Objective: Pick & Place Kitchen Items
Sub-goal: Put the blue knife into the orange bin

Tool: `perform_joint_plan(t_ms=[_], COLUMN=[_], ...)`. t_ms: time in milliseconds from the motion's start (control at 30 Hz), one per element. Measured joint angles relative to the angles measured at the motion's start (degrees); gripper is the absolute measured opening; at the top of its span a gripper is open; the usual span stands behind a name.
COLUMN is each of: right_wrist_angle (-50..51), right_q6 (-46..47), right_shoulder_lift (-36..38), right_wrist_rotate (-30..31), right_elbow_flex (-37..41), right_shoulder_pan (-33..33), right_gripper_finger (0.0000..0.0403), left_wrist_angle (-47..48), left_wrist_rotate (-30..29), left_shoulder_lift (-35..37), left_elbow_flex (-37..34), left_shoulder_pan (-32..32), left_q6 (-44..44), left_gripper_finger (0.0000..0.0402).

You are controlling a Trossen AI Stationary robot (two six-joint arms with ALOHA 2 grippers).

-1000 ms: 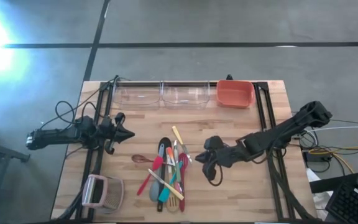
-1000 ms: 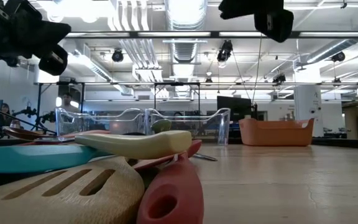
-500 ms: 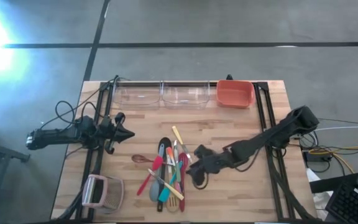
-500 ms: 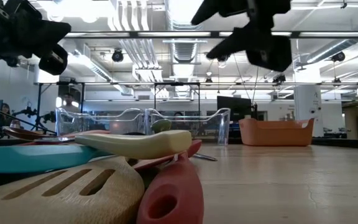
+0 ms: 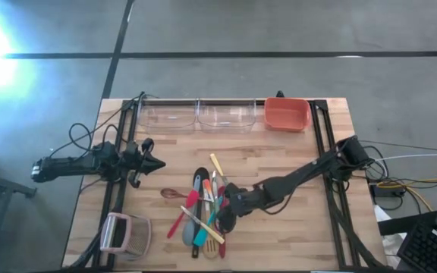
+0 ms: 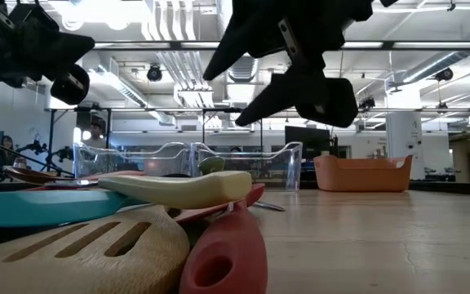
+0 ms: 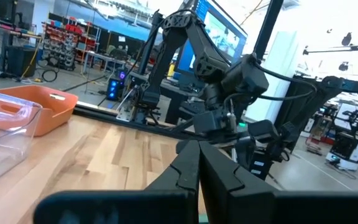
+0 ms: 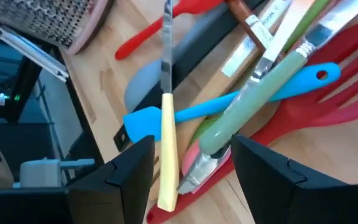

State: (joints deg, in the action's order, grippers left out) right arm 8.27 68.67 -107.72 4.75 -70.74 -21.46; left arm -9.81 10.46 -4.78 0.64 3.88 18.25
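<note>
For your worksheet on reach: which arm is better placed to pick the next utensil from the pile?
The right. Its gripper, jaws open, hangs over the utensil pile; the left gripper waits off to the side.

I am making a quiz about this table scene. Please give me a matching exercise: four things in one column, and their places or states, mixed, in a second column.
Things:
1. orange bin
2. right gripper
3. left gripper
4. grater

Places or states:
a. fingers open, over the utensil pile
b. far edge of the table, beside the clear bins
c. table's near left corner
d. waiting left of the pile

Pairs: 1-b, 2-a, 3-d, 4-c
</note>
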Motion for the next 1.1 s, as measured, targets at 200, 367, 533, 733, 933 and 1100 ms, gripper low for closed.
perform_joint_plan(t_ms=[200,367,533,733,933,1100], right_wrist_angle=[0.48,0.47,0.34,0.63,9.07,11.44], right_q6=[3.65,6.00,6.44,5.94,6.16,6.64], right_shoulder_lift=[-0.39,-0.96,-3.68,-7.99,-10.00,-10.12], right_wrist_rotate=[0.64,2.80,3.17,2.72,2.72,2.73], right_elbow_flex=[0.30,0.24,-0.92,-4.94,-8.32,-8.83], right_shoulder_pan=[0.67,0.69,0.94,1.36,1.79,1.99], right_gripper_finger=[0.0206,0.0205,0.0205,0.0205,0.0197,0.0183], left_wrist_angle=[0.19,0.30,0.58,0.78,0.86,0.90], left_wrist_rotate=[0.00,0.00,0.00,-0.01,0.00,0.00], left_shoulder_lift=[0.00,0.00,-0.09,-0.43,-0.48,-0.65], left_elbow_flex=[0.00,0.00,0.00,0.00,0.00,0.00], left_shoulder_pan=[0.01,0.00,0.02,0.02,0.02,0.02], left_q6=[-0.08,-0.16,-0.21,-0.22,-0.12,-0.11], left_gripper_finger=[0.0012,0.0012,0.0012,0.0012,0.0012,0.0012])
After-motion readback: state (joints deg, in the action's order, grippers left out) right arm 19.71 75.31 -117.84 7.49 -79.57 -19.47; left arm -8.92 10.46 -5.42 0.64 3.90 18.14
